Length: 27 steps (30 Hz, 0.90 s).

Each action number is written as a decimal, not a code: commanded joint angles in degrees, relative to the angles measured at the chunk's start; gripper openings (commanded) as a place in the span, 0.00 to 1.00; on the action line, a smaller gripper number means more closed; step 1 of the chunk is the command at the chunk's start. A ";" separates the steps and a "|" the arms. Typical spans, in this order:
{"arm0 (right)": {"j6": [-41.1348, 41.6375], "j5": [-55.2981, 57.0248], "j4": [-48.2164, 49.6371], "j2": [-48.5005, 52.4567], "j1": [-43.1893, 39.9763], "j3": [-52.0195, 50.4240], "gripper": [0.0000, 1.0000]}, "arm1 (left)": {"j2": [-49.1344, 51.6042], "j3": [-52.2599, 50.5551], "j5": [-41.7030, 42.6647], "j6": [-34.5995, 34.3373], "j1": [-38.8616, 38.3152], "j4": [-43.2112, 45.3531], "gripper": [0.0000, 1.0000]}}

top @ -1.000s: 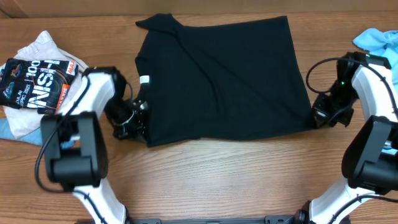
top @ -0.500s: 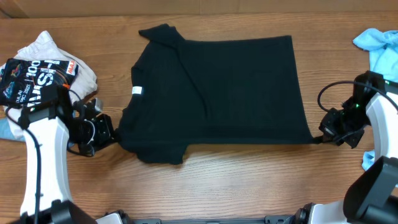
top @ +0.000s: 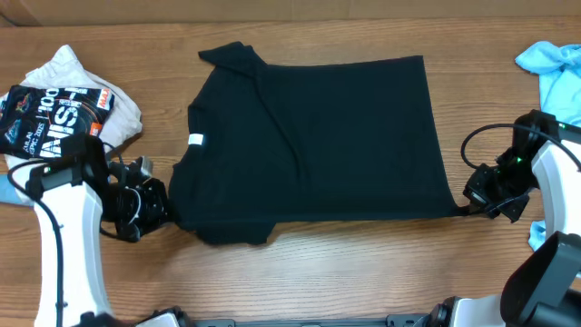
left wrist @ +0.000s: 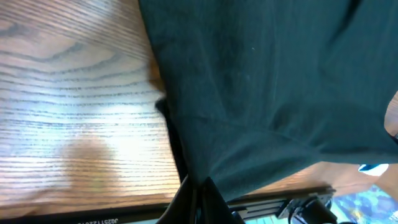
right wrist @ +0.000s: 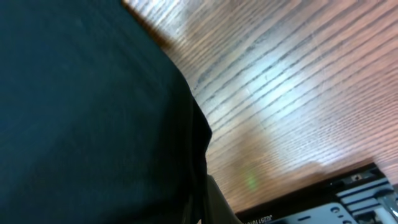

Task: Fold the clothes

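Note:
The plain black shirt [top: 318, 141] lies spread on the wooden table with its near edge held up in the air, a tiny white neck label [top: 195, 140] at its left edge. My left gripper [top: 162, 211] is shut on the shirt's near left edge. In the left wrist view the black cloth [left wrist: 267, 93] runs down into the closed jaws [left wrist: 200, 198]. My right gripper [top: 465, 206] is shut on the shirt's near right corner. In the right wrist view the cloth [right wrist: 81, 118] fills the left side and its edge sits in the jaws [right wrist: 202, 202].
A black garment with white and red lettering [top: 50, 118] lies on a pale cloth [top: 68, 68] at the far left. A light blue shirt [top: 554, 73] lies at the right edge. Bare wood [top: 345, 268] runs along the front.
Both grippers pulled the shirt's near edge outward and toward the front. The left gripper moved left then slightly right. The shirt's near edge is now stretched in the air.

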 commanded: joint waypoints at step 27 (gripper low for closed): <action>0.20 -6.60 28.17 -1.90 3.78 -0.15 0.04 | 12.98 -2.03 -8.90 -22.29 -13.53 48.00 0.04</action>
